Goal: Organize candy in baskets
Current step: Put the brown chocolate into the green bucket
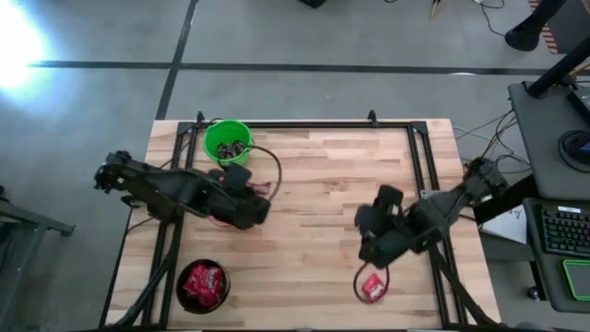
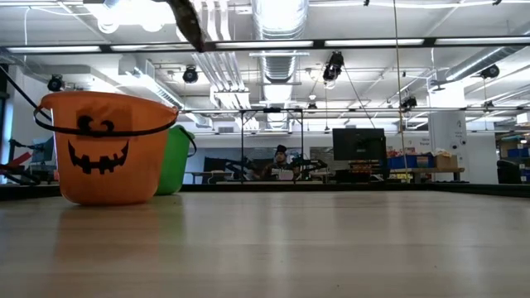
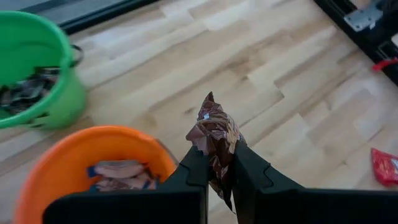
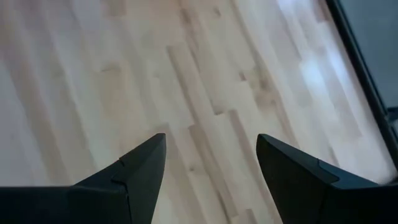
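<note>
The table (image 1: 313,184) carries the whole job, with the left arm (image 1: 166,189) reaching in over its left half and the right arm (image 1: 442,212) moving over its right half. The green basket (image 1: 227,141) stands at the far left edge with dark candy in it; the orange basket (image 3: 81,168) sits just beside it, mostly hidden under the left arm from above, and holds pale wrapped pieces. A black basket (image 1: 203,286) at the near left is full of red candy.

The left gripper (image 3: 217,171) has its fingers pressed together on a brown candy (image 3: 214,134), held above the table just right of the orange basket's rim. Since brown pieces lie in the green basket, the candy probably belongs there: the arm should carry it far and left, clearing the orange rim, and let go only when centred over the green opening.

The right gripper (image 4: 211,165) hangs spread and empty over bare wood. A red candy (image 1: 373,286) lies on the table near it, well clear of the left arm's path.
</note>
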Tool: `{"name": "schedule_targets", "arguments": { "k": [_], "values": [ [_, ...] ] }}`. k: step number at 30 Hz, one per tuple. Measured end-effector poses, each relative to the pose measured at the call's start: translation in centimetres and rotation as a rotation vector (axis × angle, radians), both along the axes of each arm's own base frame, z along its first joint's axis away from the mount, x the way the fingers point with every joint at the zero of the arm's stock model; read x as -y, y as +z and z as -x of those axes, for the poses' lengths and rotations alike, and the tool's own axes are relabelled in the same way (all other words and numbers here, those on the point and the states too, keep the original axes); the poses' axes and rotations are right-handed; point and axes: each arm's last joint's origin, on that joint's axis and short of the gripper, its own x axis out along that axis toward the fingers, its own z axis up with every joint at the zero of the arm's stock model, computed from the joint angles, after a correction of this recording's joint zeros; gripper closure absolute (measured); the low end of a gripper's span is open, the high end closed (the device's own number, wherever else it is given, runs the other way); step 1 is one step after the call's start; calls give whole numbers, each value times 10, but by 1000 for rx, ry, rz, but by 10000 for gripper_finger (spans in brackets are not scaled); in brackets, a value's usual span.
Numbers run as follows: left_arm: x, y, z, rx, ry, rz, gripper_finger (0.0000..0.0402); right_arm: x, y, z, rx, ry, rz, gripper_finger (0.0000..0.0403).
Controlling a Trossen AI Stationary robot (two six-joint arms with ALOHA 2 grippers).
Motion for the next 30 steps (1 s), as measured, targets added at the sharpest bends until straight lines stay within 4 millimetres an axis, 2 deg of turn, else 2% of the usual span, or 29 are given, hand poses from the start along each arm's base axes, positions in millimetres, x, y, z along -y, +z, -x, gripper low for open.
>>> {"name": "schedule_targets", "arguments": {
  "k": [4,9,20,30],
  "values": [
    [-7,9,19,-10,36,21,394,24,2,4,-2,-47,5,158],
    [-13,11,40,-91,104,82,394,44,-1,8,-25,-90,11,162],
    [-22,15,51,-69,124,110,394,75,-1,18,-22,-158,43,163],
    [-25,-1,54,-144,137,163,394,94,-5,14,-54,-198,63,165]
  ]
}}
